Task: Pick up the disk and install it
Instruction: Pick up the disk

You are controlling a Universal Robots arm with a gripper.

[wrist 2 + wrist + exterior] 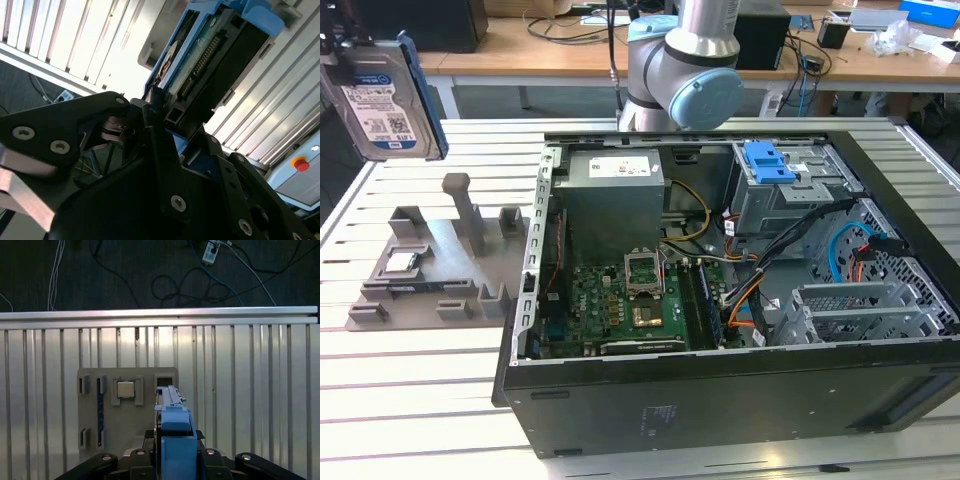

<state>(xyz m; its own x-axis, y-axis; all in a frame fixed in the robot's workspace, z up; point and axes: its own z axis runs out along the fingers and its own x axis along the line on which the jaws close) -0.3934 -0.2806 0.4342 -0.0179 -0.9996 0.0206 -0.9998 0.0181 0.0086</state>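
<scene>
Slatted aluminium counter (pixel 420 400) carries an open computer case (pixel 720 410) and, toward the exterior view's left, a grey fixture (pixel 430 265) with a small chip (pixel 125 389) seated in it. High over that fixture hangs the disk (pixel 382 100), upright in its blue frame, label facing the exterior camera. In the second wrist view the black fingers (pixel 162 165) are closed on one end of the frame, and the rest of the drive sticks out unsupported. That end-on hold looks like the weak spot. A slip or twist in the grasp could drop the disk onto the fixture or chip below. It could also leave the disk skewed for the case's drive cage (pixel 790 205), where loose cables (pixel 745 295) might snag it. The arm (pixel 685 65), rooted behind the case, reaches far to the exterior view's left with its wrist pointing down at the counter.
</scene>
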